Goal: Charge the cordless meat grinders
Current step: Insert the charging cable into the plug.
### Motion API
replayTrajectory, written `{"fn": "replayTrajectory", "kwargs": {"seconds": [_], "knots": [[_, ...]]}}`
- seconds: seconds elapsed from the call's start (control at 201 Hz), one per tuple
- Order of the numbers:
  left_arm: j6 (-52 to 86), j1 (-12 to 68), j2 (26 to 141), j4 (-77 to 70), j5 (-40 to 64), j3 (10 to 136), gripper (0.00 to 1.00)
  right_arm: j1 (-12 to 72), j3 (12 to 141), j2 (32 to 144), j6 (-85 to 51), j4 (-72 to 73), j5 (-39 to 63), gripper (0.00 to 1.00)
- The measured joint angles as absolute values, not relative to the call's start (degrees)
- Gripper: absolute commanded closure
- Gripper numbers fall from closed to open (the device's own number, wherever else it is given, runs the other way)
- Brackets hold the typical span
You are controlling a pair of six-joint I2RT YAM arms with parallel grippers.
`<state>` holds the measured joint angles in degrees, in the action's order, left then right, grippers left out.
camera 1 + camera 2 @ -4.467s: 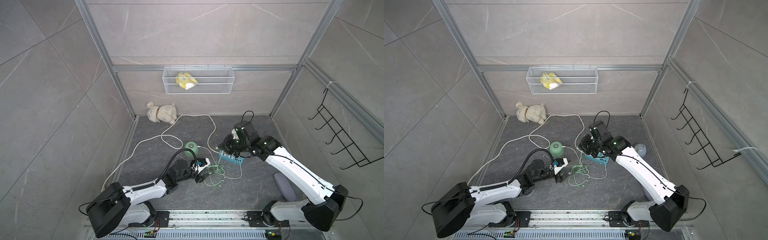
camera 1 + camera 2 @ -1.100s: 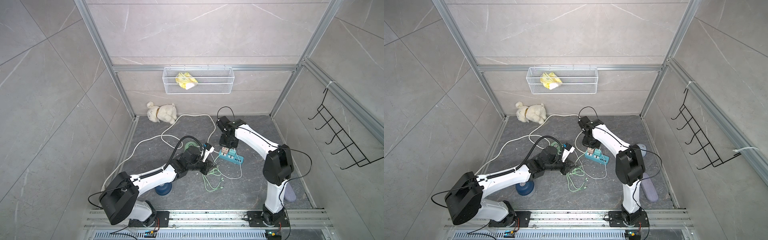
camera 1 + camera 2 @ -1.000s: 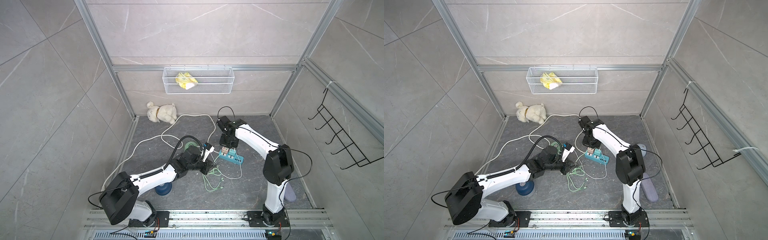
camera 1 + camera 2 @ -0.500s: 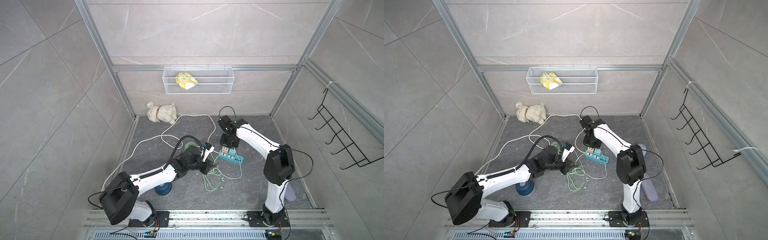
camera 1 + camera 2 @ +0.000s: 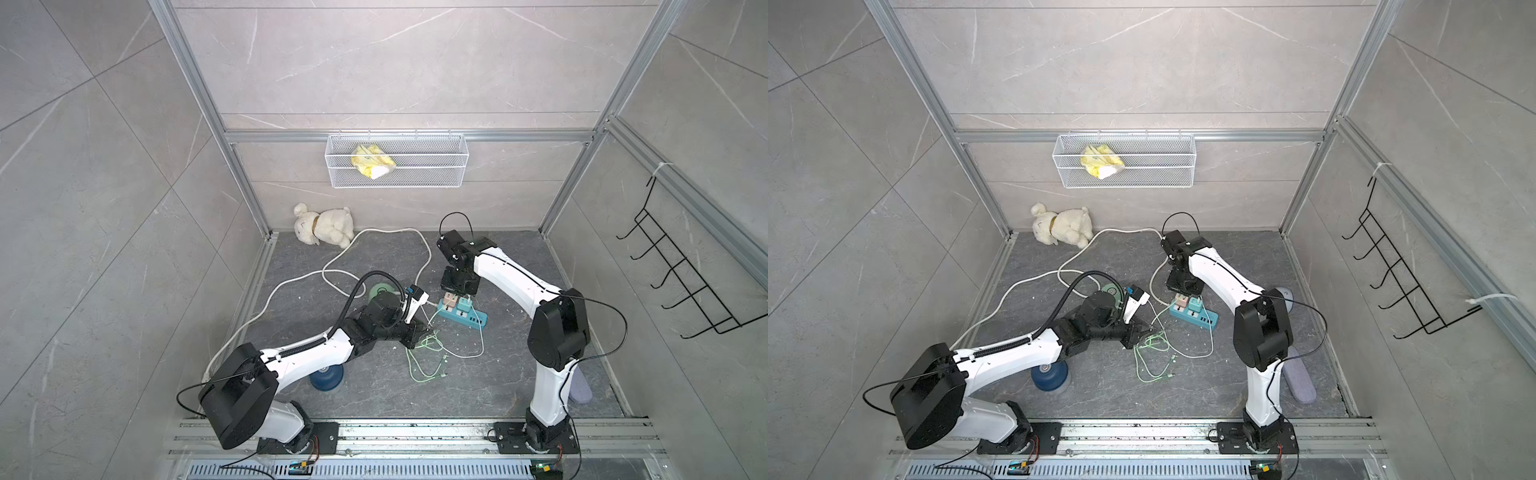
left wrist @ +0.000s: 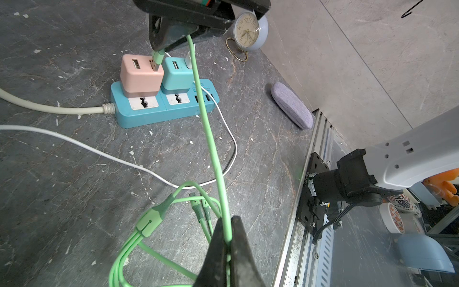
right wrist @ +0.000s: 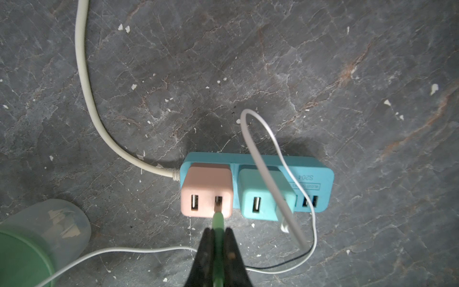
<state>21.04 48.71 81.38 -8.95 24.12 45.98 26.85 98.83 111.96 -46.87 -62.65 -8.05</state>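
Pinched fully closed in the right gripper [image 7: 218,234]: the pale green USB plug [image 7: 218,220], metal tip at the mouth of one port of the pink cube charger [image 7: 206,184]; depth of entry impossible to tell. Seated side by side on the teal plastic power strip [image 6: 154,113]: that pink cube and a teal cube charger [image 6: 177,77], the latter with a thin white cable [image 6: 99,151] plugged in. Clamped tight in the left gripper [image 6: 227,225], farther along the same line: the pale green rubber cable [image 6: 211,139], running straight between the two grippers, the rest in loose loops on the dark grey stone surface [image 5: 457,395]. Just beside the left wrist, on its far side, partly hidden in both top views: the pale mint green dome-shaped plastic grinder [image 5: 1109,289], standing on the surface. Near the front rail, partly under the left forearm, well apart from the power strip: the dark navy blue dome-shaped grinder [image 5: 326,380], upright.
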Motion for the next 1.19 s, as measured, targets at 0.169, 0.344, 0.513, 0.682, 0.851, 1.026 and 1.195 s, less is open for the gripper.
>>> {"fn": "replayTrajectory", "kwargs": {"seconds": [0.169,0.344,0.513,0.682,0.851,1.026,1.195], "knots": [[21.0,48.7,81.9,-8.9,24.1,46.1,1.00,26.5,98.8,112.0,-46.9,-62.4,-7.5,1.00],[21.0,48.7,81.9,-9.0,24.1,46.1,1.00,26.0,98.8,111.9,-46.5,-61.9,-6.4,1.00],[21.0,48.7,81.9,-9.0,24.1,46.1,1.00,25.8,98.8,111.9,-46.4,-61.8,-6.1,1.00],[21.0,48.7,81.9,-9.0,24.1,46.1,1.00,25.8,98.2,111.5,-46.3,-61.2,-6.0,1.00],[21.0,48.7,82.0,-8.9,24.1,46.1,1.00,25.8,98.0,111.4,-46.2,-61.1,-6.0,1.00],[21.0,48.7,82.0,-8.6,24.1,46.6,1.00,25.8,96.6,110.8,-46.3,-60.5,-6.2,1.00],[21.0,48.7,82.0,-8.5,24.1,46.8,1.00,25.8,95.7,110.7,-46.3,-59.5,-6.2,1.00]]}}
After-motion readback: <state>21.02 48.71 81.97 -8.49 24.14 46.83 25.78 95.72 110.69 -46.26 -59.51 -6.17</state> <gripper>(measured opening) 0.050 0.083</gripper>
